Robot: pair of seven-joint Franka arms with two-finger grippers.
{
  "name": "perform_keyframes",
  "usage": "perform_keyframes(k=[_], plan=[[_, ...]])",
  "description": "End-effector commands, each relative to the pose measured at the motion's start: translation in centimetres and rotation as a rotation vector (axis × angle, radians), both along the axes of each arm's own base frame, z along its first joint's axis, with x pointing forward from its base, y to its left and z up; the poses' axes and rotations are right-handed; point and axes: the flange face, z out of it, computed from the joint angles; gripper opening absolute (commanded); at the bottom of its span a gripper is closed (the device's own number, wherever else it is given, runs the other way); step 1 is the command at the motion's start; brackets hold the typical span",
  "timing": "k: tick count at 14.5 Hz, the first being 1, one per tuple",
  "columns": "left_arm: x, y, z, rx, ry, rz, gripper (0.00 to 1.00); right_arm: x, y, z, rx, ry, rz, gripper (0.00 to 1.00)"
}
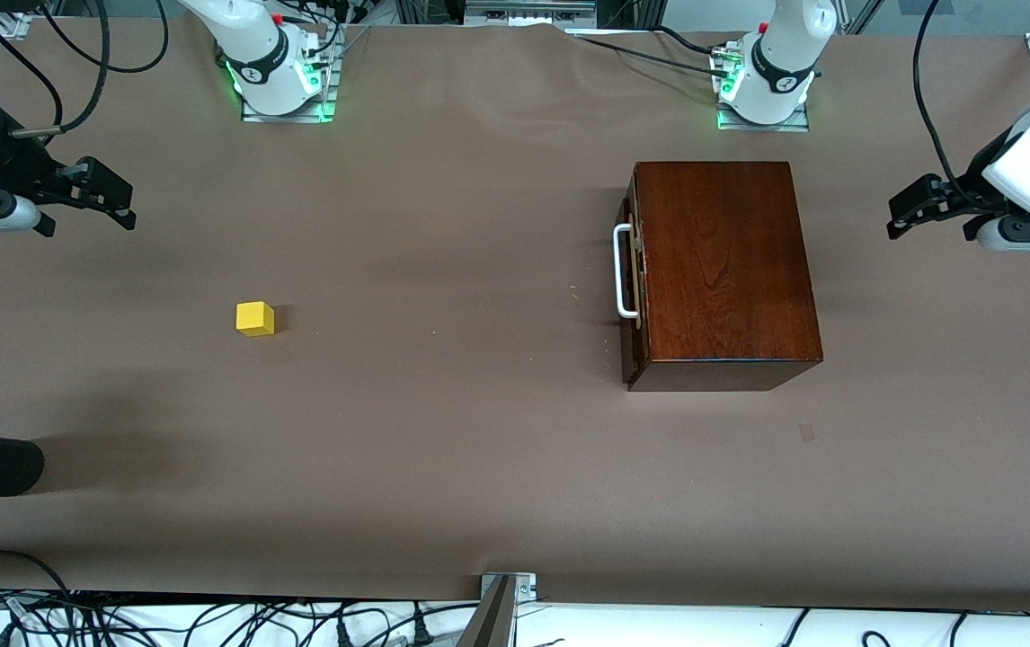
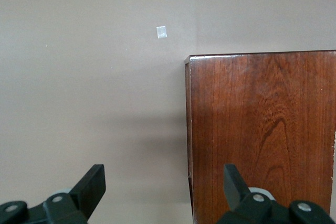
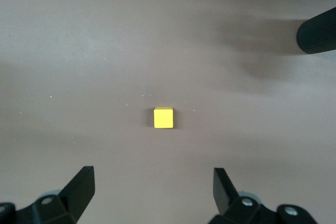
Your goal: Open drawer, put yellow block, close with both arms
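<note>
Beneath the right gripper (image 3: 151,192), which is hanging in the air with its black angular fingers (image 3: 80,188) spread wide and holding nothing, the yellow block (image 1: 255,318) is sitting alone on the matte brown table cover (image 1: 443,422), a small, sharp-edged cube apart from both fingers. Toward the other end of the table, the left gripper (image 2: 163,192) is hovering beside the glossy mahogany box (image 1: 724,270), its fingers likewise gaping wide and empty, one of them showing over the box's smooth, grain-streaked top. The drawer (image 1: 632,274) is sitting shut in the box, its dark front flush and its white bar handle (image 1: 623,271) facing the right arm's end of the table, well apart from both grippers.
</note>
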Motion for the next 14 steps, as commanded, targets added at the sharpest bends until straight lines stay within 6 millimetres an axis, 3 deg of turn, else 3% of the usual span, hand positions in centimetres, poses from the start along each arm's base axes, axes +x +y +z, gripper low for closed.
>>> perform_keyframes(k=[1, 8, 12, 14], plan=[[0.4, 0.2, 0.3, 0.007, 0.013, -0.003, 1.00, 0.0, 0.0, 0.7, 0.020, 0.004, -0.009, 1.00], [0.8, 0.8, -0.1, 0.009, 0.020, 0.014, 1.00, -0.2, -0.3, 0.6, 0.021, 0.018, -0.013, 1.00], [0.2, -0.2, -0.6, 0.018, 0.075, -0.008, 1.00, -0.2, -0.3, 0.6, 0.021, 0.019, -0.015, 1.00], [0.0, -1.4, -2.4, 0.024, 0.154, -0.042, 1.00, -0.2, -0.3, 0.6, 0.021, 0.019, -0.015, 1.00]])
